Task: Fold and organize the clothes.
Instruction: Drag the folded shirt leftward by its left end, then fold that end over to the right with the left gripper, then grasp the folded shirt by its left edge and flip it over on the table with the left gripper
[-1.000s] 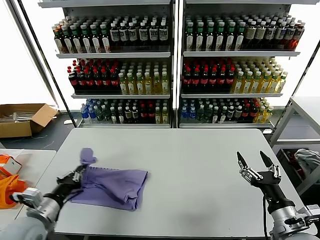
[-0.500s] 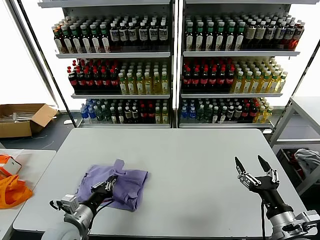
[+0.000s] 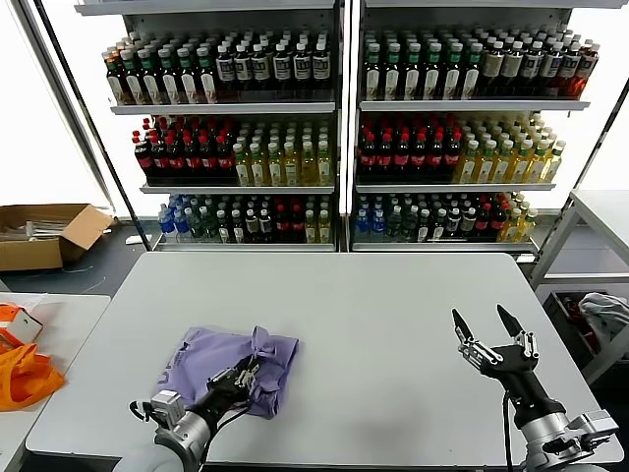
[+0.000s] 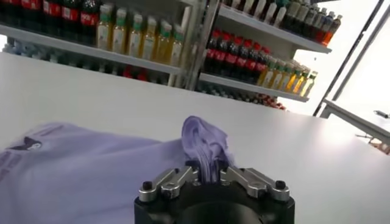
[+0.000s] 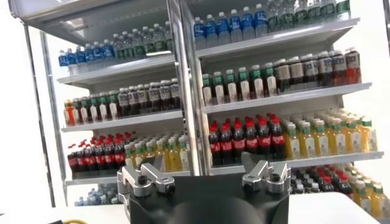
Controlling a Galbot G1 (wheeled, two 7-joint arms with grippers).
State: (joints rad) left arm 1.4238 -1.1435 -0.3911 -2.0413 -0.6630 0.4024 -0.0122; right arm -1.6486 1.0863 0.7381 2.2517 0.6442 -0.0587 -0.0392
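T-shirt [image 3: 228,361] bunched in left pincer [image 3: 248,374]

The head view looks forward and down from above the desk [image 3: 393,324], facing the bottle shelves [image 3: 339,128]. The left wrist view sits low and close behind the left pincer [image 4: 210,176], looking across the desk toward the same shelves. The right wrist view sits behind the right pincer [image 5: 204,176], aimed level at the shelves. All three views share the shelves.
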